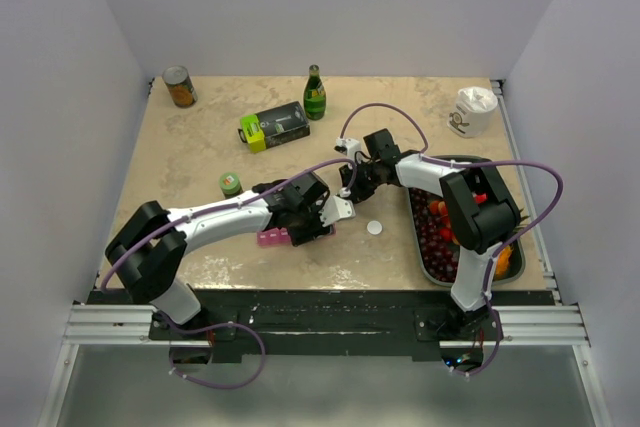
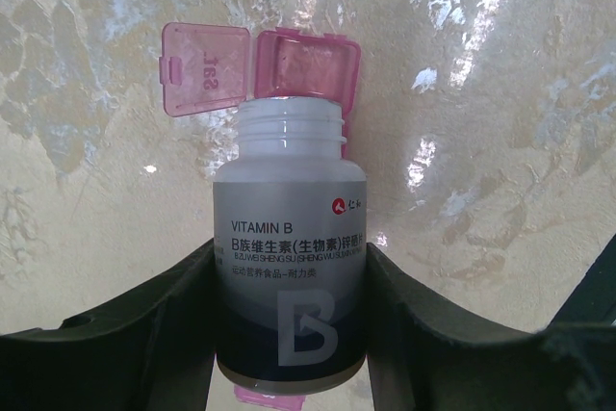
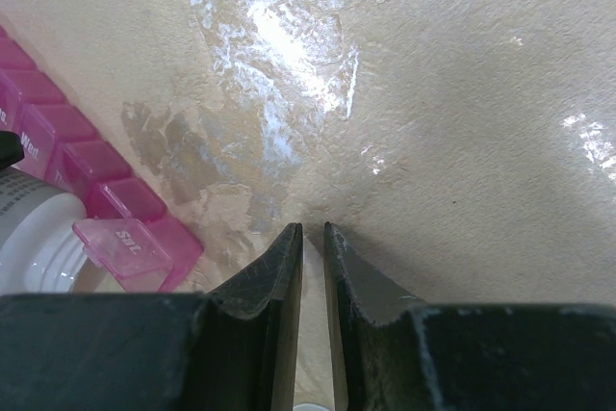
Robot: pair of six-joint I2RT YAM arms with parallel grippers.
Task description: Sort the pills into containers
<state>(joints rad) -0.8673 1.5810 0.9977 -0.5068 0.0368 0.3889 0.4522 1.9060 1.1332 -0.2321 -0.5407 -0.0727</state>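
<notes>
My left gripper [image 2: 289, 334] is shut on an uncapped white and dark Vitamin B bottle [image 2: 289, 267], also in the top view [image 1: 338, 209]. The bottle's mouth points at the end of the pink containers strip [image 2: 306, 64], where one compartment stands open with its lid [image 2: 204, 66] flipped back. From above, the strip [image 1: 272, 238] lies under the left gripper [image 1: 318, 219]. My right gripper [image 3: 313, 228] is shut with only a thin slit and holds nothing; it hovers over bare table just right of the strip [image 3: 96, 180] and bottle [image 3: 34, 233], as the top view [image 1: 350, 185] also shows. No pills are visible.
A white cap [image 1: 374, 228] lies on the table by the dark fruit tray [image 1: 418, 247] at the right. At the back are a tin can [image 1: 180, 87], a green bottle [image 1: 315, 93], a green-black box [image 1: 275, 128] and a white cup [image 1: 473, 110]. A small green-lidded jar [image 1: 230, 184] sits left.
</notes>
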